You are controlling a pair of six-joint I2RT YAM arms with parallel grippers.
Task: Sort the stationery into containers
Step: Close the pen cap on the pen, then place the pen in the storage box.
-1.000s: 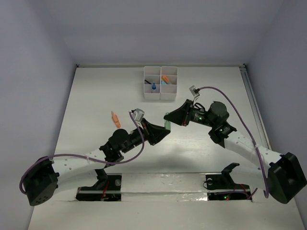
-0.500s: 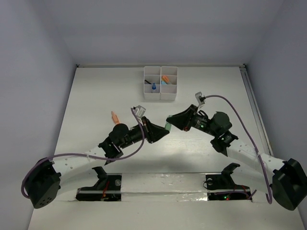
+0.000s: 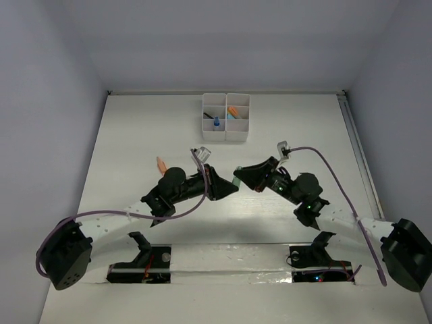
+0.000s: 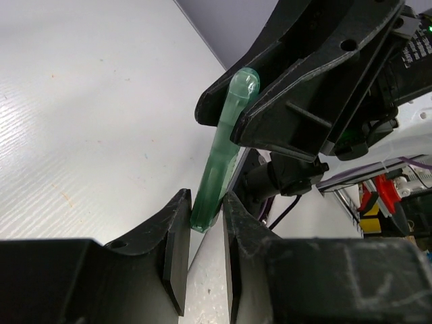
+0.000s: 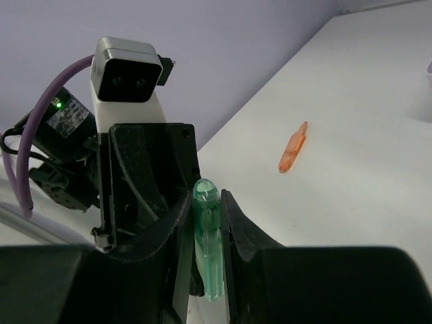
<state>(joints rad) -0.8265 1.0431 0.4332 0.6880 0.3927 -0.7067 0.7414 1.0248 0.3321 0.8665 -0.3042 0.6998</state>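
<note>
Green pen (image 4: 223,155) is held in the air over mid surface (image 3: 135,135), between both arms. Right gripper (image 5: 206,202) is clamped on one end. Left gripper (image 4: 204,210) looks closed on the other end. The pen looks light, stiff and made of slick plastic, so it should be gripped across the barrel rather than at the rounded tip. Compared with a second ago, the two grippers have barely moved and still hold the pen between them. Orange pen (image 3: 161,164) lies unmoved, and the container (image 3: 226,126) is well apart.
</note>
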